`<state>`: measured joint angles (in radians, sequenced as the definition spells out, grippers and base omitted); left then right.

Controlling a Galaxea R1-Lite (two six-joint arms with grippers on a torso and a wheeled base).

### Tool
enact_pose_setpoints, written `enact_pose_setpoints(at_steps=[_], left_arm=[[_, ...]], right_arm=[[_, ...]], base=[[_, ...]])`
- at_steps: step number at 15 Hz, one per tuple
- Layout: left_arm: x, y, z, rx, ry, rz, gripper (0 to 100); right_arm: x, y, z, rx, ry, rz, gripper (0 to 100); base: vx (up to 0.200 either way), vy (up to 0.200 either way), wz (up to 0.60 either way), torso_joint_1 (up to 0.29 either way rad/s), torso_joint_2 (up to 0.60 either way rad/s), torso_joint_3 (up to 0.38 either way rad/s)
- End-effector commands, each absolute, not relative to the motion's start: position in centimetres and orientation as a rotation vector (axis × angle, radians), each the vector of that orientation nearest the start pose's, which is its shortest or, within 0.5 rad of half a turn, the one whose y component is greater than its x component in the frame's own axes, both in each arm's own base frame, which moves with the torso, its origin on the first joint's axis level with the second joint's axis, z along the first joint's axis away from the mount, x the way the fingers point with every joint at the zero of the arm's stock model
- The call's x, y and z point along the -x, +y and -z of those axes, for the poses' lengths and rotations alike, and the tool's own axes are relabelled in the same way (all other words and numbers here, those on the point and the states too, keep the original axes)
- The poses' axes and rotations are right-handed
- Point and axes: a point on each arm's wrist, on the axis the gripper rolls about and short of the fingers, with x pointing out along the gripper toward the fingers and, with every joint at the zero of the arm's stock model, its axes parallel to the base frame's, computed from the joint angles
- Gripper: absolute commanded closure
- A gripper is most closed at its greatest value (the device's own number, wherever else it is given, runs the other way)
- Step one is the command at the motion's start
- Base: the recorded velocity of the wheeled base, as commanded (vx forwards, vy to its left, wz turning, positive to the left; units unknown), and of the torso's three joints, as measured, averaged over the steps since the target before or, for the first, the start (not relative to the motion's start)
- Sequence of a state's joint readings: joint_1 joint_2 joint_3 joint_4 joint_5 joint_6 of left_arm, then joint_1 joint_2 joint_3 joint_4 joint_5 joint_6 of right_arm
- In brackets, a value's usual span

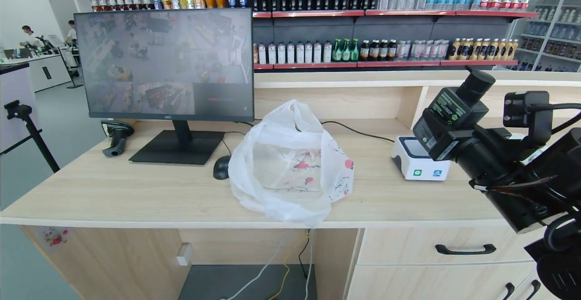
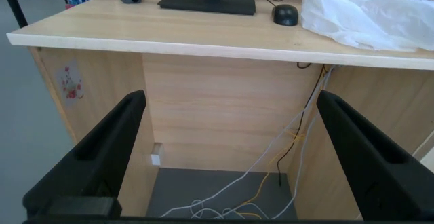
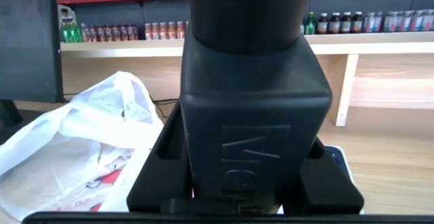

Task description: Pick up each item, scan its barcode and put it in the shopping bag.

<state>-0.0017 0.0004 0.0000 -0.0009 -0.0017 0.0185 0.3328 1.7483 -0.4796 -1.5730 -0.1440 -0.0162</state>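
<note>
Wooden checkout counter point(image 1: 136, 191) in a shop, seen from the front. The white plastic shopping bag point(image 1: 290, 164) stands near the middle of the counter, close to its front edge, mouth upward and slumped. To the right of the bag, the right gripper point(image 3: 241, 183) is clamped on a black bottle point(image 1: 449, 114) with a green label, held clear of the counter and tilted, cap uppermost. A white scanner box point(image 1: 420, 158) sits on the counter right of the bag, beneath the bottle as seen from the head camera. Below the bag's level, in front of the counter's open recess, the left gripper point(image 2: 230, 105) hangs with its fingers wide apart, holding nothing. Just left of the bag lies a black mouse point(image 1: 221, 167); farther left stand a monitor point(image 1: 163, 64) and a handheld scanner point(image 1: 115, 137). Behind the bag, shelves point(image 1: 386, 14) carry rows of drinks.
</note>
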Motion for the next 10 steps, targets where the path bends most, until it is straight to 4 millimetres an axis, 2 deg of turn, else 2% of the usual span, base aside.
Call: enact_pose_setpoints(at_steps=[1, 2, 6, 10], left_arm=[[2.28, 0.00, -7.55, -0.018, 0.000, 0.002, 0], [2.28, 0.00, -7.55, -0.018, 0.000, 0.003, 0], [2.28, 0.00, -7.56, -0.017, -0.002, 0.003, 0], [2.28, 0.00, -7.56, -0.017, -0.002, 0.003, 0]], right_arm=[[-25.92, 8.71, -18.16, -0.055, -0.296, -0.188, 100], [-25.81, 8.63, -18.11, -0.054, -0.293, -0.188, 100], [-25.73, 8.65, -18.16, -0.055, -0.294, -0.189, 100], [-25.68, 8.63, -18.24, -0.055, -0.297, -0.189, 100]], base=[[0.000, 0.000, 0.00, 0.000, 0.00, 0.000], [0.000, 0.000, 0.00, 0.000, 0.00, 0.000], [0.200, 0.000, 0.00, -0.007, 0.00, 0.006], [0.000, 0.000, 0.00, 0.000, 0.00, 0.000]])
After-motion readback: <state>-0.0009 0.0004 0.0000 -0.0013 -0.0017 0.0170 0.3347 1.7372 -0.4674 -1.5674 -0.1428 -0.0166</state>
